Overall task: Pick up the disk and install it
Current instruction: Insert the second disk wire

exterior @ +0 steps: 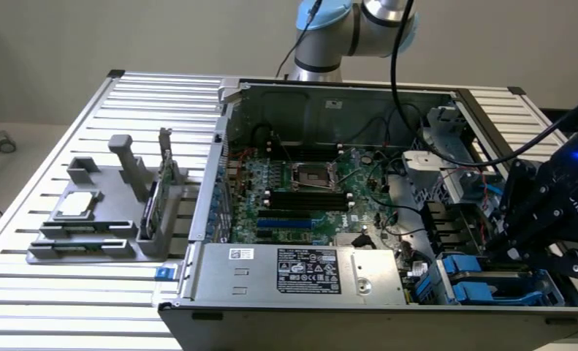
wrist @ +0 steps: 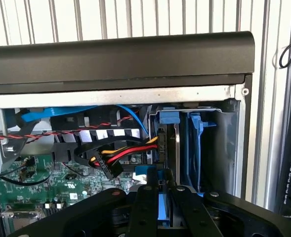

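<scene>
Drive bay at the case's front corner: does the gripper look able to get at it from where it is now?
Probably yes. The gripper hangs right over the blue-railed drive bay, the case is open on top, and the cable bundle lies off to one side of the bay.

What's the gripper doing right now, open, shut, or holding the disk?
Gripper: down at the drive bay in the computer case, fingers close together around a blue-railed part that looks like the disk; whether they actually clamp it cannot be told.
</scene>
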Motion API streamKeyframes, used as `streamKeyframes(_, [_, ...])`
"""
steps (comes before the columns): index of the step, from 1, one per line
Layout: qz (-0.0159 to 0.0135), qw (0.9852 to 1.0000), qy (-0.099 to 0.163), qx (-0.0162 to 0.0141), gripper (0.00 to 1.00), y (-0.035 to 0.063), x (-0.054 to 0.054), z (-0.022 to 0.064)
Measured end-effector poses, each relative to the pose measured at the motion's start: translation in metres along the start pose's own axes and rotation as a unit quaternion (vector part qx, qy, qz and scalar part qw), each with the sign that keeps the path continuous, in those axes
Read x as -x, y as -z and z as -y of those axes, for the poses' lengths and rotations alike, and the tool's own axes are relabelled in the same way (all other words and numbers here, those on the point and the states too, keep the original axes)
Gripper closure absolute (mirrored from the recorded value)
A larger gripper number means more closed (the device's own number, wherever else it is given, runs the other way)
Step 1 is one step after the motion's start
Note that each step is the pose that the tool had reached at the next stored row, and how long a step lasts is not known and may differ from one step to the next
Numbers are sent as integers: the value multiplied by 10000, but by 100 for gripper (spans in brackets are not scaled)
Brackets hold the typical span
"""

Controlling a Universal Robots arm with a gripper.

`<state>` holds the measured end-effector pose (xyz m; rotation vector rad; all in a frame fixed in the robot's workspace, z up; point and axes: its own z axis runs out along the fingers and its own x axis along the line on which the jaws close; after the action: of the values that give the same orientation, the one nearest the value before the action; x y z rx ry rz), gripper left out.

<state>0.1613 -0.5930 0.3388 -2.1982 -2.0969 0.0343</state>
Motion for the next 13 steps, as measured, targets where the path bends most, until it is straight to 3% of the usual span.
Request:
streamKeyframes(6, [-38,9998,180,22,84,-7,9,-2])
streamKeyframes(13, [-49,9994,349,17,84,-14,33,-2])
